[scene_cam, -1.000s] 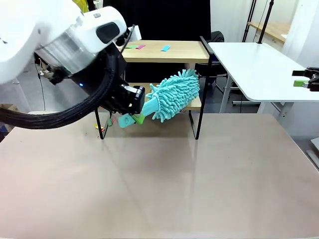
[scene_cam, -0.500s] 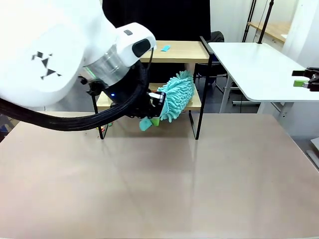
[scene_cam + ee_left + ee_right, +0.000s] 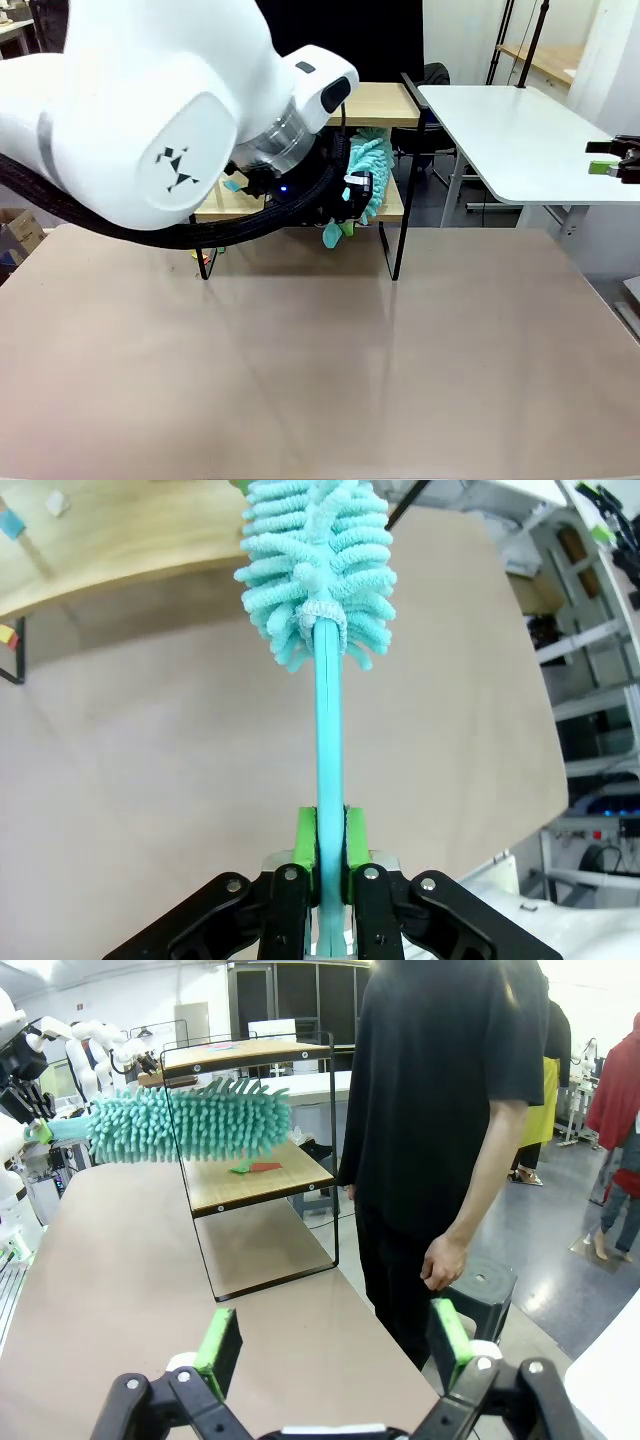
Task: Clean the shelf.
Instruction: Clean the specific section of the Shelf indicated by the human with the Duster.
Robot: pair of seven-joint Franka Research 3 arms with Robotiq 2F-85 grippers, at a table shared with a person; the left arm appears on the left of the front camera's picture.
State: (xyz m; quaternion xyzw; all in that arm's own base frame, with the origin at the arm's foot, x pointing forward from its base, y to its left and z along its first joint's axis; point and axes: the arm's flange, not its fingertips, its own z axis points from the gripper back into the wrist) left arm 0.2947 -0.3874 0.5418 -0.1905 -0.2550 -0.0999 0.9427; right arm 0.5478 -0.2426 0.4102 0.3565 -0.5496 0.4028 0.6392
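The shelf [image 3: 388, 101] stands at the table's far edge, and my left arm covers its left half. My left gripper [image 3: 346, 222] is shut on the thin handle of a teal fluffy duster [image 3: 371, 163], whose head reaches in between the two boards. In the left wrist view, the green pads [image 3: 306, 842] of the left gripper [image 3: 330, 846] clamp the duster's handle [image 3: 329, 730], with the shelf's lower board [image 3: 110, 535] ahead. My right gripper [image 3: 612, 160] hangs open at the far right. The right wrist view has the right gripper [image 3: 335, 1345], the duster [image 3: 190, 1120] and the shelf [image 3: 262, 1184].
Small coloured paper scraps [image 3: 255, 1167] lie on the lower board, and one [image 3: 204, 258] lies by the shelf's left leg. A person [image 3: 440, 1110] stands beside the shelf's far end, near a stool [image 3: 485, 1285]. A white table [image 3: 520, 130] stands at the back right.
My left arm has swung right and toward the shelf, carrying the duster head from in front of the lower tier to deeper between the boards. The right gripper has not moved.
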